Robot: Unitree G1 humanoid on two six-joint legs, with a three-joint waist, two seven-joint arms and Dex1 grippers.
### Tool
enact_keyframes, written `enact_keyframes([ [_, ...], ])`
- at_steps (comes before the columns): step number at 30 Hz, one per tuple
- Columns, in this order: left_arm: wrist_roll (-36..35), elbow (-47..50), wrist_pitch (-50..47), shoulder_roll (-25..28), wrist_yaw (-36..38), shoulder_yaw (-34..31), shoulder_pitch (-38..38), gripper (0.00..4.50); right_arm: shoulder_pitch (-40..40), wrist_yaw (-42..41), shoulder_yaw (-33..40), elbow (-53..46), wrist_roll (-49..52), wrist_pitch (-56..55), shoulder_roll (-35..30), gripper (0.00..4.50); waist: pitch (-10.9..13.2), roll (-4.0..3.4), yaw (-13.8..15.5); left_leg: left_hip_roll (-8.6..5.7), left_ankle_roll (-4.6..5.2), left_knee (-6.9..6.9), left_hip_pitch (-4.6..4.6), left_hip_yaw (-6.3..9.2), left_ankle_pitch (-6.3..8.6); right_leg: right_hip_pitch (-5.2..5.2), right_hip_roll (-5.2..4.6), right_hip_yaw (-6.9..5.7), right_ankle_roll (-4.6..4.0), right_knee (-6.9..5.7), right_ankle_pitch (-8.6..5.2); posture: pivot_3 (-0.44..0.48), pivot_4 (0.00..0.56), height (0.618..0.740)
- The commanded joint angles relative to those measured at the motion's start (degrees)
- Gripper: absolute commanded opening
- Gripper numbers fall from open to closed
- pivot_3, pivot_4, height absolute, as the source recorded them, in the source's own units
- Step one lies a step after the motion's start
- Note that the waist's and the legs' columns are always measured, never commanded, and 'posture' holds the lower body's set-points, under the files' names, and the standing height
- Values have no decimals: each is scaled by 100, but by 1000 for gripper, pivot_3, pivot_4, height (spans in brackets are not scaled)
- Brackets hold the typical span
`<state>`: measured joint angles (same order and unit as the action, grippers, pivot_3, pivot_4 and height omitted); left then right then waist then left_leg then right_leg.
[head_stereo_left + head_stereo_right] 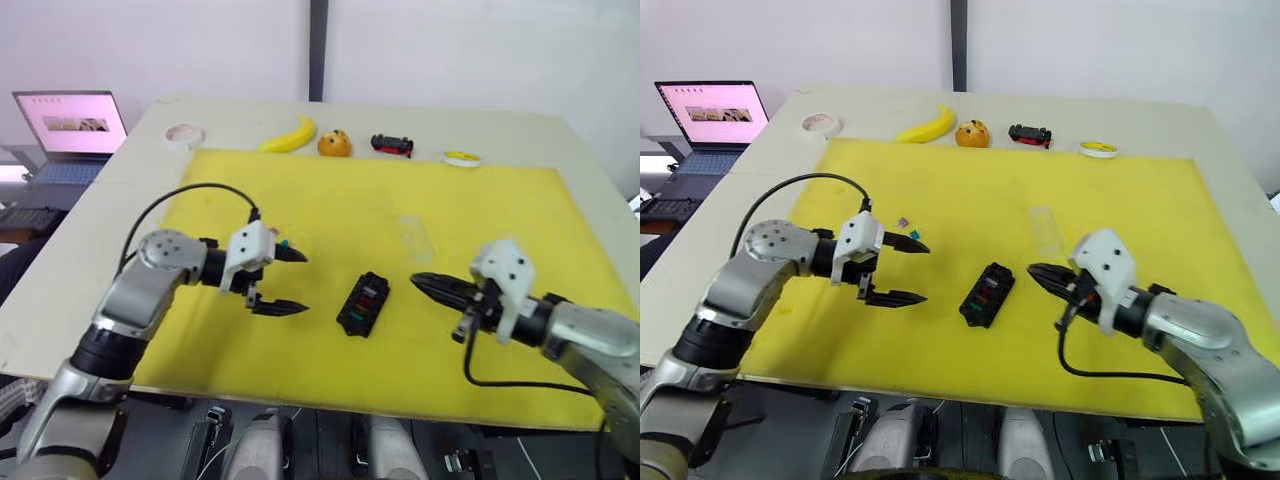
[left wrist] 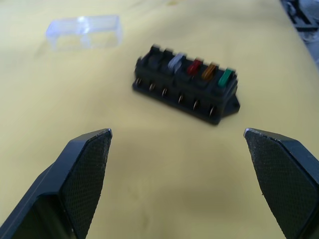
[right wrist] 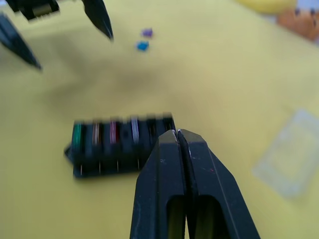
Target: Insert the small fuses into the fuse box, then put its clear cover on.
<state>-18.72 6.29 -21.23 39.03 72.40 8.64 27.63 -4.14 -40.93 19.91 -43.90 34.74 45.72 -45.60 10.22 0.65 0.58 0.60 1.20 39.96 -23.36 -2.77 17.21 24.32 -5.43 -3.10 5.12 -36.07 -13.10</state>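
The black fuse box lies on the yellow mat between my two grippers. In its slots sit a grey fuse, a red one, an orange-brown one and a green one. A purple fuse and a teal fuse lie loose on the mat beyond my left gripper, which hangs open and empty just left of the box. My right gripper is shut, empty, its tip just right of the box. The clear cover lies flat behind the box.
Along the table's far edge stand a white tape roll, a banana, an orange, a black-and-red toy car and a yellow tape roll. An open laptop sits off the table's left.
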Motion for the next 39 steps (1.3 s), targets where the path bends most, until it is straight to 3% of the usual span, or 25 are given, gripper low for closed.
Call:
enact_keyframes([
  [1, -357, 371, -181, 196, -263, -653, -467, 4500, -429, -394, 723, -47, 149, -200, -205, 69, 0, 0, 7, 1, 0, 0, 1, -1, 0, 0, 0, 1, 0, -1, 0, 0, 150, 740],
  [4, -688, 449, -560, 456, -679, -1730, -1462, 4500, -1287, -1024, 1736, 456, -44, -414, -386, 872, -1, 1, 8, 2, 2, -2, 2, -2, 3, 0, 0, 3, 2, 2, -2, 0, 150, 740],
  [11, -1036, 432, -935, 918, -1066, -3527, -3036, 4500, -2174, -1935, 3168, 1403, -188, -990, -563, 4308, -1, 0, 21, 5, 2, -1, 8, -4, 5, -9, -5, 2, -21, 8, -17, 0, 150, 740],
  [16, -1429, 663, -1416, 1003, -1157, -4101, -3529, 4500, -2186, -1995, 3365, 1656, -201, -1075, -598, 4415, -1, 0, 22, 5, 0, -2, 6, -7, 6, -5, -11, 2, -22, 11, -18, 0, 150, 740],
  [21, -2305, 899, -2793, 1148, -1383, -3931, -3240, 4500, -1768, -1769, 2914, 1383, 67, -897, -604, 4415, -2, -1, 14, 5, -1, -2, 7, -8, 6, -4, -13, 3, -25, 10, -19, 0, 150, 740],
  [24, -3176, 976, -3777, 835, -2024, -3909, -2541, 4500, -1325, -1570, 2440, 1034, 366, -703, -652, 4415, -3, -4, 14, 5, -1, -2, 6, -7, 5, -3, -13, 4, -22, 6, -17, 0, 150, 740],
  [26, -3592, 711, -4726, 600, -2616, -3662, -1765, 4500, -672, -1177, 1746, 611, 733, -472, -606, 4415, -4, -3, 14, 5, -1, -1, 8, -6, 5, -4, -13, 4, -14, 2, -13, 0, 150, 740],
  [32, -4261, -431, -6951, -58, -3745, -3496, -56, 4500, 729, -374, -119, 135, 803, -182, -380, 4415, -2, 5, 8, -2, -5, 1, 6, 0, 2, -3, -3, 3, 5, -7, -4, 0, 150, 740],
  [36, -4725, -1395, -7127, -410, -4543, -3338, 613, 4500, 1524, 54, -1116, 272, 569, -71, -71, 4415, -1, 9, 8, -6, -6, 2, 4, 1, 1, -2, -5, 4, 7, -8, -6, 0, 150, 740],
  [39, -5018, -2357, -7127, -775, -5385, -3594, 1123, 4500, 1839, 254, -1603, 426, 321, -72, 119, 4415, -2, 11, 22, -8, -14, 3, 4, 6, -5, -2, -6, 3, 7, -11, -5, 0, 150, 740],
])
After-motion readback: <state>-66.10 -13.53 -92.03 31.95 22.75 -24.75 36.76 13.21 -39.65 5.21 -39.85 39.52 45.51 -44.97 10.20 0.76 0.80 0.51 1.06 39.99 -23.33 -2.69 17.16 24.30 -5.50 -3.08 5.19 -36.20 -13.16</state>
